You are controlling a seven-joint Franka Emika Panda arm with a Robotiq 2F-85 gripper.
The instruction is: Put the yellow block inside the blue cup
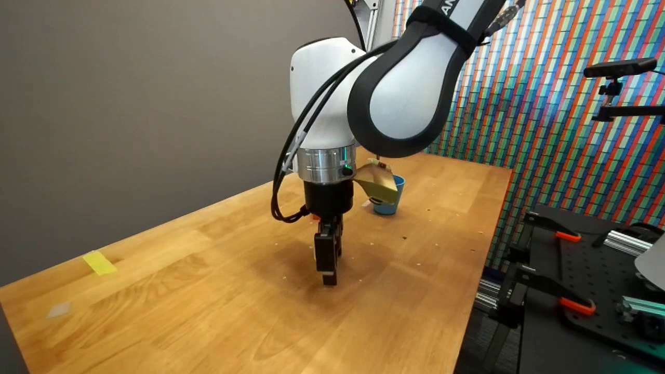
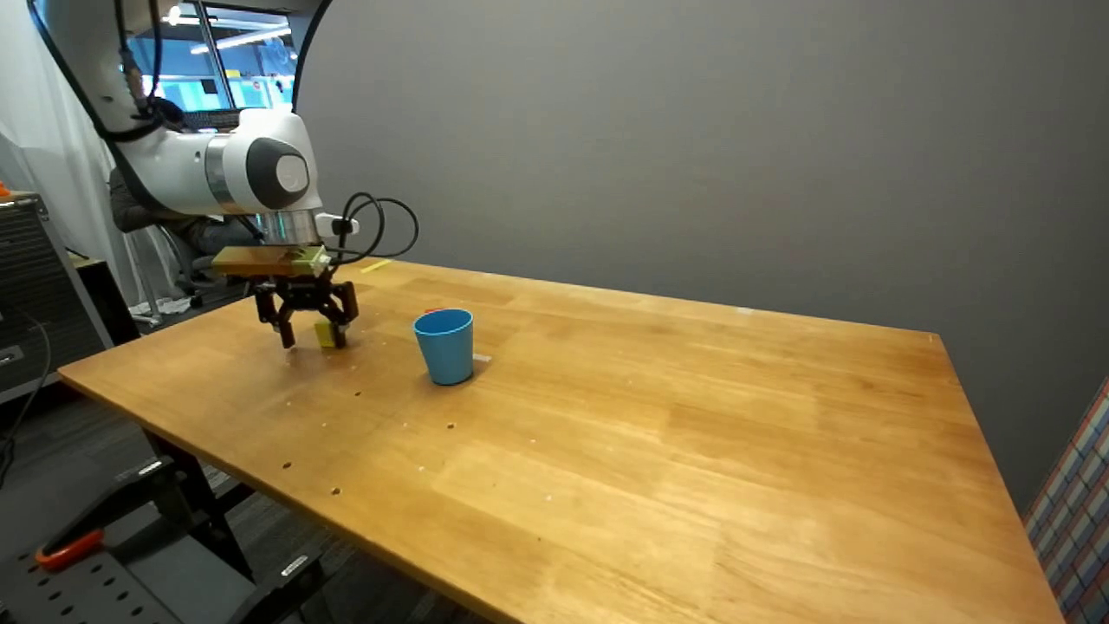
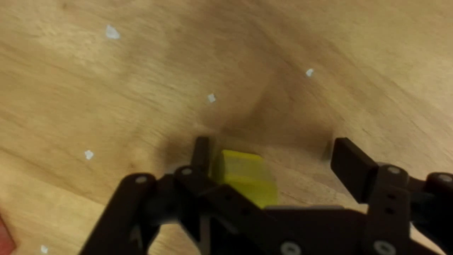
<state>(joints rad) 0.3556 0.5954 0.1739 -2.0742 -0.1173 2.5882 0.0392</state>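
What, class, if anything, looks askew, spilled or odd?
Two mild oddities: in the wrist view the yellow block sits off-centre in the open gripper, much nearer one side, and pale flecks dot the wooden tabletop, stuck or loose I cannot tell. The blue cup stands upright.

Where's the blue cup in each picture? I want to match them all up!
In an exterior view: the blue cup is a bit right of the middle, with its upper left part hidden.
In an exterior view: the blue cup is left of the middle, standing upright.
Wrist view: not in this picture.
Shared landmark: the black gripper is in all three; in both exterior views the cup is to the right of it.
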